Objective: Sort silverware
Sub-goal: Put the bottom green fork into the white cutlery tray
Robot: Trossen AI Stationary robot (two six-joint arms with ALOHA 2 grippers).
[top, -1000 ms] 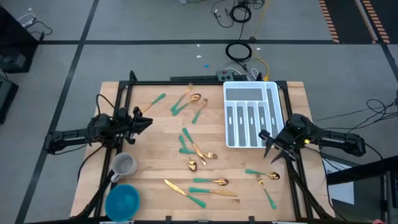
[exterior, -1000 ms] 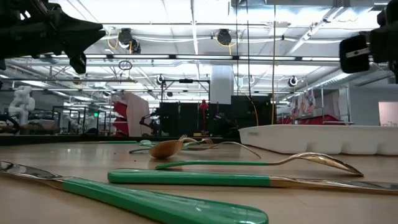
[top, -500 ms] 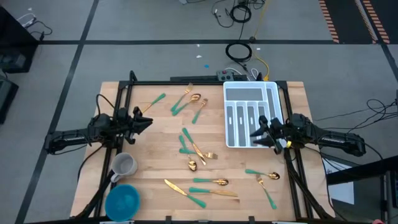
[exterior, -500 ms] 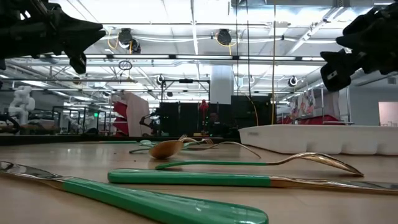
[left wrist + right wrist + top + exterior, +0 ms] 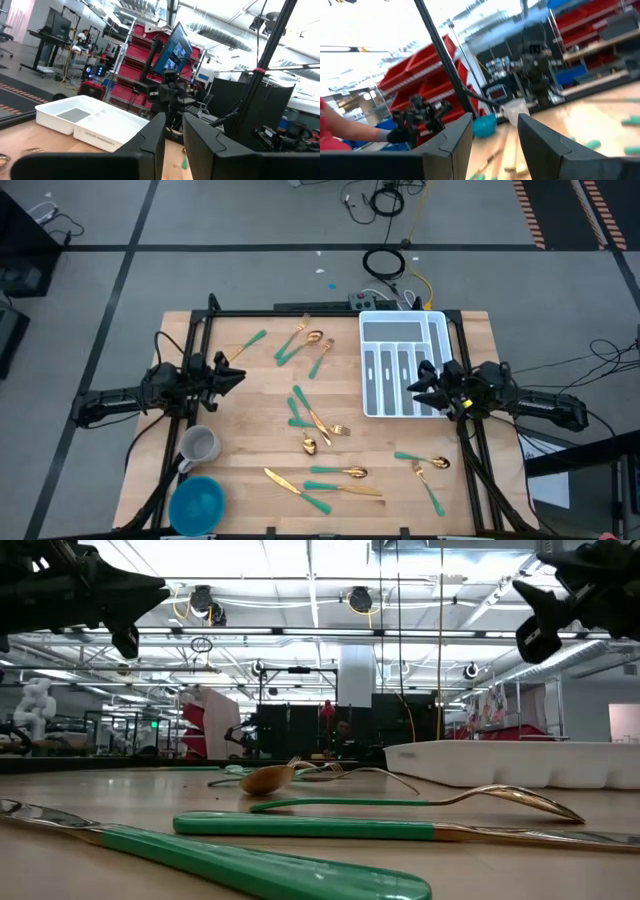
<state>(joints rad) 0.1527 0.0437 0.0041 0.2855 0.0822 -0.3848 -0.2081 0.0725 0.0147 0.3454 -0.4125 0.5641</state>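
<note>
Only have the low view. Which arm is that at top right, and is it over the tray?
Observer: Right arm. From above, the right gripper hangs over the right-hand side of the white tray.
Operator: Holding anything?
Observer: No. Its wrist view shows the fingers apart with nothing between them.
Operator: Tray loaded yet?
Observer: No teal handles show in it; the silverware lies scattered on the wood.

Tray lettering
Raised letters are showing on the white tray ahead of the left gripper, seemingly "CUTLER ORGANIZER", too faint for certainty.
</note>
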